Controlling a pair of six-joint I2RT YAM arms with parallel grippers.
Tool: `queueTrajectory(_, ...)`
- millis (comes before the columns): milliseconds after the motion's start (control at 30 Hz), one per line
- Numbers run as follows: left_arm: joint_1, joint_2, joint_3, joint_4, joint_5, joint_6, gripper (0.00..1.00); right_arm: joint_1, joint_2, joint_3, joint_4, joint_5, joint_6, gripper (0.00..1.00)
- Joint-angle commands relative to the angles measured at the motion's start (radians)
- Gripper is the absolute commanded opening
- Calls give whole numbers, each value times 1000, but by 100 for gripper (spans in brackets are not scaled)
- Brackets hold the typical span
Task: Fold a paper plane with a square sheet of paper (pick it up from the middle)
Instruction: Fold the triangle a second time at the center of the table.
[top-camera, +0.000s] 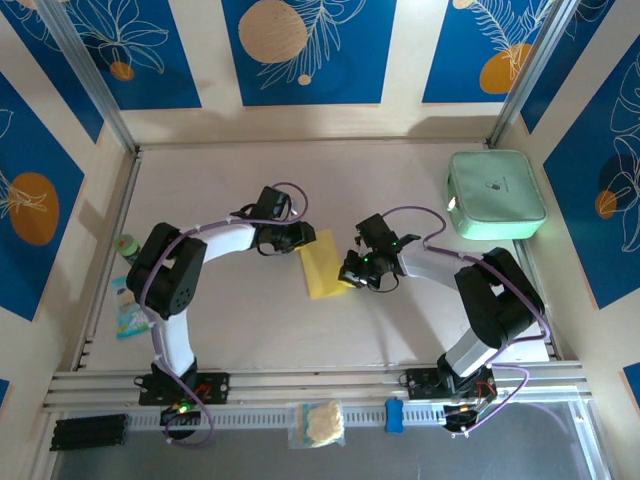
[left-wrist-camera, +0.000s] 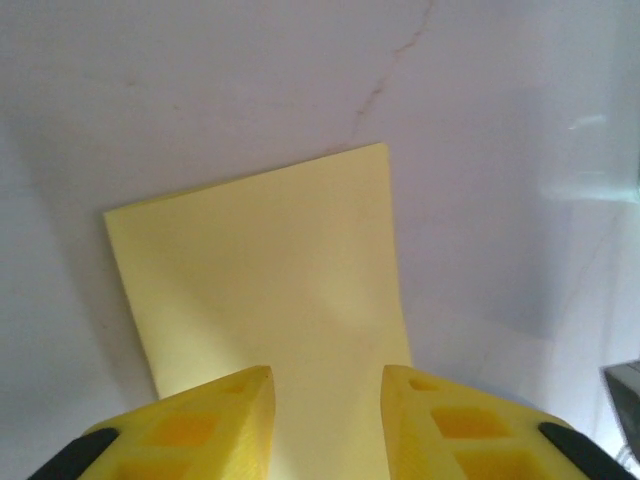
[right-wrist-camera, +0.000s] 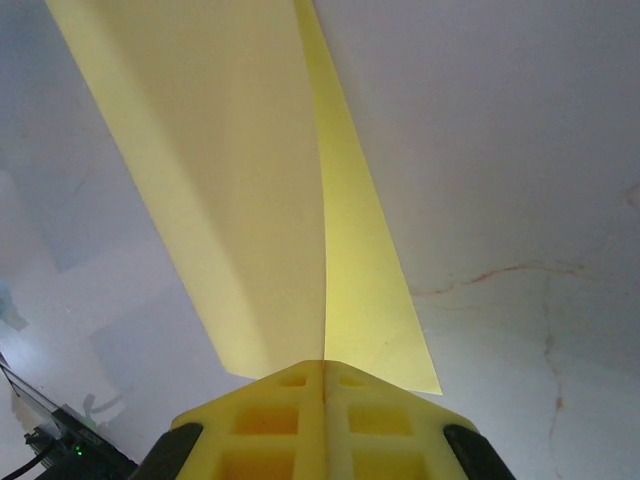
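The square sheet of paper is thin and yellow and lies mid-table between the two arms. My right gripper is shut on its right edge. In the right wrist view the sheet rises from the shut gripper with the loose edge of a folded-over layer running away from the jaws. My left gripper is at the sheet's upper left edge. In the left wrist view its gripper stands open, and the sheet lies flat beneath the gap. A paper plane is out of view.
A mint-green rounded case sits at the back right. A cream wad in a clear bag and a blue piece lie on the front rail. A small bottle and a packet are by the left wall.
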Motion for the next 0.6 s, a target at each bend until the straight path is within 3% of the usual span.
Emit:
queueTrajectory(0,13,42,11,-31,-14,15,32,6,-16,30,-14,-6,-25,0)
queueTrajectory(300,12,62,3,-44,-9,13,28,21,40,81,71,-100,-47,0)
queueTrajectory(567,12,70,-5,-62,-8,18,25,58,134,141,153,-79,-3,0)
